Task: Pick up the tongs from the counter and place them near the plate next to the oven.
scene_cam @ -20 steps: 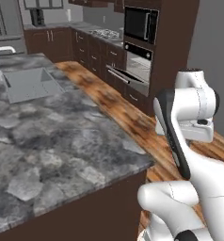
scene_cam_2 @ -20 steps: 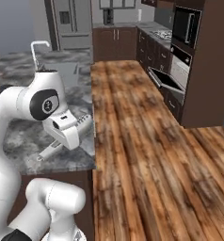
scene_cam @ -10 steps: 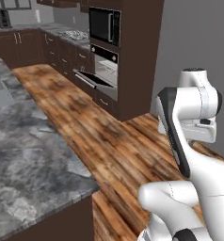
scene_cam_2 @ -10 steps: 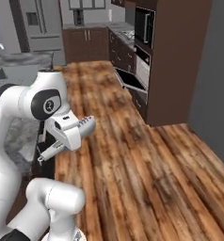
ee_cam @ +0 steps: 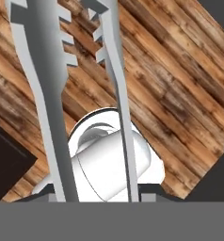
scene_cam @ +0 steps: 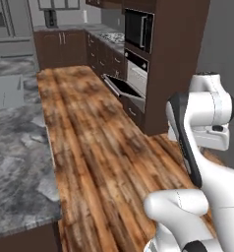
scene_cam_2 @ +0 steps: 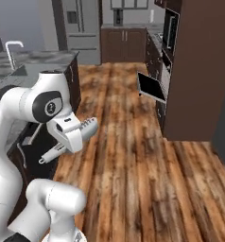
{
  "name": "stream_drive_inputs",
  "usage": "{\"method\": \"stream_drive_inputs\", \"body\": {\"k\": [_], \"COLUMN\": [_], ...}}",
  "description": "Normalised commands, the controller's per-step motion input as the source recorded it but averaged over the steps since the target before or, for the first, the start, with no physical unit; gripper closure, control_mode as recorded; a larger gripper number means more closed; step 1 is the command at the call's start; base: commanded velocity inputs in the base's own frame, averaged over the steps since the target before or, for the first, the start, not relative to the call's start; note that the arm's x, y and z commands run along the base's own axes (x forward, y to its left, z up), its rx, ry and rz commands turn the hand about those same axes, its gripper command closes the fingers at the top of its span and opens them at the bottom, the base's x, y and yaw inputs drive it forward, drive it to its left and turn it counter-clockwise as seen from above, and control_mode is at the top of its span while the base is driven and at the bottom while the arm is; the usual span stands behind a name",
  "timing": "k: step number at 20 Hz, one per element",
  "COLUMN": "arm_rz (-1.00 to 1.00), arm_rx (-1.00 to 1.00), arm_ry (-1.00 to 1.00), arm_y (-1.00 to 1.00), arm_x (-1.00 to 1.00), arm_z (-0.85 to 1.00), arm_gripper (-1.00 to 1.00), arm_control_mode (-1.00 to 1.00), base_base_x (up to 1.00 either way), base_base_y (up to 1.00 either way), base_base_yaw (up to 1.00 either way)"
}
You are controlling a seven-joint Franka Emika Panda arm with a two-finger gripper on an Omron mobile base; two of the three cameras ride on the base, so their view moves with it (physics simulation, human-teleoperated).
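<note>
My gripper (scene_cam_2: 63, 147) is shut on the tongs (scene_cam_2: 89, 125), held low in front of the arm over the wooden floor. Their silvery arms slant from lower left up to the ridged tips at upper right. In the hand view the tongs (ee_cam: 43, 89) rise as two long arms with toothed ends from between my fingers. The counter (scene_cam: 15, 147) is the mottled stone island at left. The oven (scene_cam: 136, 74) sits in dark wood cabinetry at the back right. The plate is out of view.
A dark door panel (scene_cam_2: 150, 88) hangs open low on the oven cabinetry. Above the oven is a black microwave (scene_cam: 137, 29), and beyond it a gas hob (scene_cam: 111, 37). The sink's tap (scene_cam_2: 12, 48) stands on the island, with a fridge (scene_cam_2: 81, 23) behind. Wooden floor (scene_cam: 99, 147) runs between.
The whole picture has shifted, so the base has moved: the island has slid off to the left and the oven cabinetry is nearer. The tongs stay in my gripper.
</note>
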Motion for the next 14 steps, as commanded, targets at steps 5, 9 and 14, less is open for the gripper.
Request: {"method": "stream_drive_inputs", "body": {"k": [5,9,14], "arm_rz": [0.0,0.0,0.0], "arm_rx": [0.0,0.0,0.0], "arm_ry": [0.0,0.0,0.0], "arm_y": [0.0,0.0,0.0], "arm_x": [0.0,0.0,0.0], "arm_z": [0.0,0.0,0.0], "arm_gripper": [1.0,1.0,1.0], "arm_control_mode": [1.0,1.0,1.0], "base_base_x": [0.88,1.0,1.0], "base_base_y": [-0.17,-0.08,-0.31], "base_base_yaw": [0.44,0.38,0.09]}}
